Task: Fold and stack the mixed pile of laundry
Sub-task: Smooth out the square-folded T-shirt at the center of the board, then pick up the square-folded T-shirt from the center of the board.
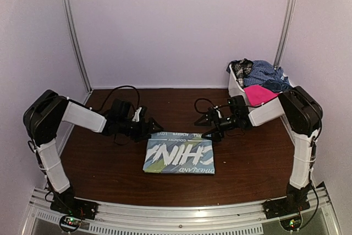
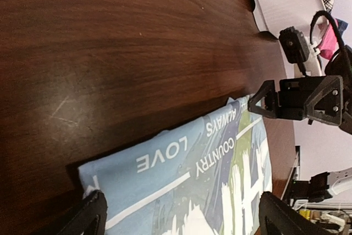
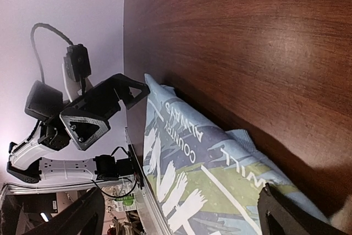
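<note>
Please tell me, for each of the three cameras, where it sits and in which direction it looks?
Top external: above and behind the arm bases, looking down on the table; both arms show, left tool and right tool open.
Left wrist: on the left arm, low, facing right across the folded T-shirt; its own fingers at the bottom edge.
Right wrist: on the right arm, low, facing left; own fingers at the bottom.
Shared: both wrist views show the folded T-shirt, and each shows the opposite tool.
</note>
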